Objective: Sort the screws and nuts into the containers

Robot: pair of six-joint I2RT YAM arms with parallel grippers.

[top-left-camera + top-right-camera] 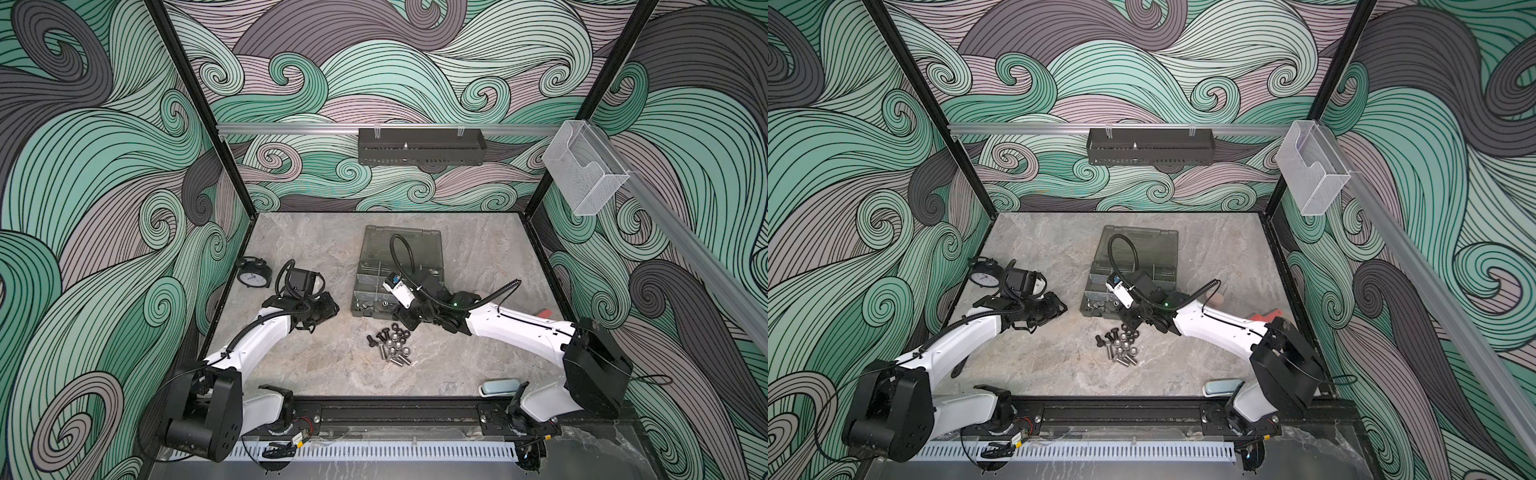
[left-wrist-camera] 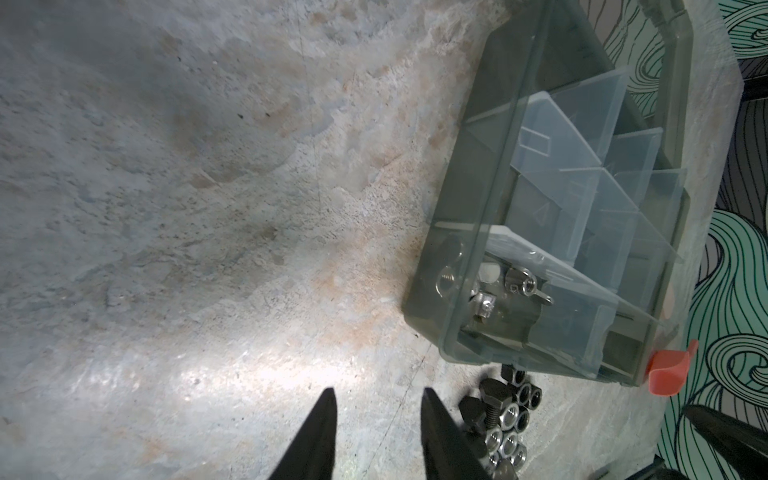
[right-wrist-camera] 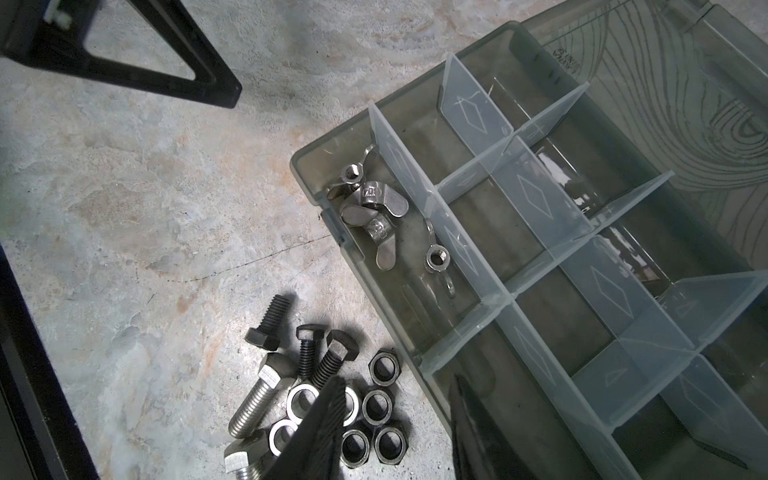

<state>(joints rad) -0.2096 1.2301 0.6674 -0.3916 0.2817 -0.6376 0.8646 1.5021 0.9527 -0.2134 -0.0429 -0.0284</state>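
- A black alarm clock (image 1: pixel 254 274) stands on the tabletop (image 1: pixel 316 374) behind the left fingers, well apart from the loose hardware.
- The left fingers (image 2: pixel 320 436) stand apart with nothing between them and only bare tabletop under the gap. They point toward the organizer case.
- The screws (image 3: pixel 266 328) lie loose on the tabletop in one heap between the two pairs of fingers, much nearer the right pair. Three black screws sit at the heap's edge, and silver screws (image 3: pixel 257 395) touch them.
- The nuts (image 3: pixel 377 406), some silver and some dark, are packed against the screws in the same heap. They lie under the right fingers, just beside the case's front wall.
- The containers (image 3: pixel 552 307) are compartments split by translucent dividers inside the smoky organizer case (image 1: pixel 424 245), whose lid is open. A corner compartment near the right fingers holds silver wing nuts (image 3: pixel 374 208).
- The right fingers (image 3: pixel 324 424) are apart and clamp nothing. One overlaps the silver nuts and the other overlaps the case's front compartment; neither touches what lies below.
- An orange-red handle (image 1: pixel 1262 318) lies on the tabletop beyond the right arm, well away from the right fingers.
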